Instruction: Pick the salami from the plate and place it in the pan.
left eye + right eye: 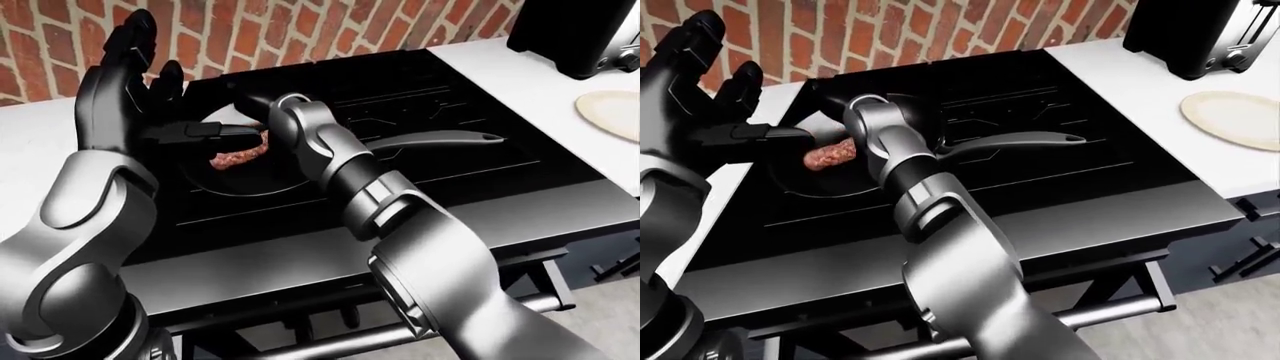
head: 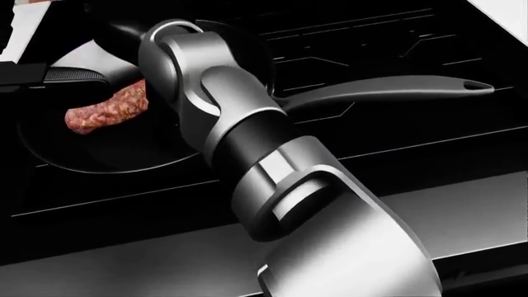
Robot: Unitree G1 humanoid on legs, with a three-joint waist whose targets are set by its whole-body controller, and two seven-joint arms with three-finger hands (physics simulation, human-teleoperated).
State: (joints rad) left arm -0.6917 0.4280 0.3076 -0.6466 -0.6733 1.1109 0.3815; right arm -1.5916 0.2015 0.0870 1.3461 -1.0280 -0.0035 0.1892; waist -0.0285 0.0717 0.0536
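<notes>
Your salami [image 2: 106, 110] lies inside the pan [image 2: 107, 158], near its left side in the head view, with no finger visibly touching it. Your right hand [image 1: 855, 112] reaches over the pan, but the forearm hides its fingers, so you cannot tell whether they are spread or curled. Your left hand [image 1: 118, 90] is raised beside the stove [image 1: 420, 90], fingers spread wide and holding nothing. The risk, as I judge it, is in pulling back: the right wrist hangs close above the pan's long grey handle [image 2: 396, 91], and a careless sweep could knock it and slide the pan, or a finger could drag the meat back out. The salami is a stubby, mottled red-brown cylinder; the pan is dark, round and shallow; the empty plate [image 1: 1235, 116] is pale and flat.
</notes>
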